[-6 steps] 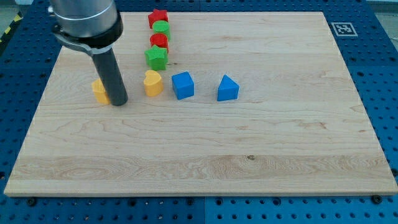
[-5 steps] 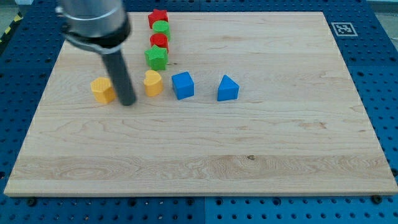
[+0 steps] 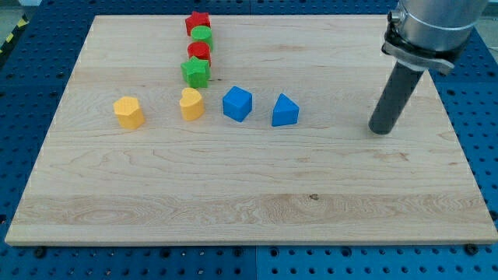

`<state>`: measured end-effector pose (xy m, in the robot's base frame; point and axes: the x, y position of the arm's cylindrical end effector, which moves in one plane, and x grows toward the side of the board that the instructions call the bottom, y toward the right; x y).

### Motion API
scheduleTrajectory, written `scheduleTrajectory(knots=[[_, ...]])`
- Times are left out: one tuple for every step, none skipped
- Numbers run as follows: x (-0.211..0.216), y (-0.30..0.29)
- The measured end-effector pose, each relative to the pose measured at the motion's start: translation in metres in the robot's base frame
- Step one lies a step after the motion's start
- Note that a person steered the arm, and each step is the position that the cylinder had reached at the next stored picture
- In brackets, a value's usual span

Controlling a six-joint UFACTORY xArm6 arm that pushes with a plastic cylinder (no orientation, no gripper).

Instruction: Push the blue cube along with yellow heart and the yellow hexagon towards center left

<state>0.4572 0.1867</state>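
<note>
Wooden board (image 3: 249, 194) on a blue pegboard bench (image 3: 23, 93). My tip (image 3: 380, 130) down near the right edge of the board, roughly mid-height, well apart from every block. No pincer on this rig, only the dark rod, so nothing released, clenched or grasped.

Blue cube (image 3: 237, 103) left of board centre, a little toward the top edge, turned slightly askew. Just beside it on the view's left, yellow heart (image 3: 191, 103); narrow gap between the two, contact not evident. Yellow hexagon (image 3: 128, 112) further toward the left edge, well apart from the heart, sitting slightly lower in the view. All three in a loose row running left to right.

Blue block with a peaked top (image 3: 285, 110) just to the right of the blue cube, apart from it.

Column of four blocks near the top edge, above the yellow heart: red star (image 3: 198, 22) uppermost, green round block (image 3: 201, 35) touching below it, then another red block (image 3: 199, 52), shape unclear, then green star (image 3: 195, 72) lowest, near the heart but not touching.

Printed marker tag (image 3: 428, 36) at the top right corner of the board.
</note>
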Motion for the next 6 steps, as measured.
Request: scheduleTrajectory(knots=[[0.000,-0.022],[0.000,-0.088],[-0.008,-0.121],[-0.014,-0.124],[-0.018,-0.131],[-0.021,-0.152]])
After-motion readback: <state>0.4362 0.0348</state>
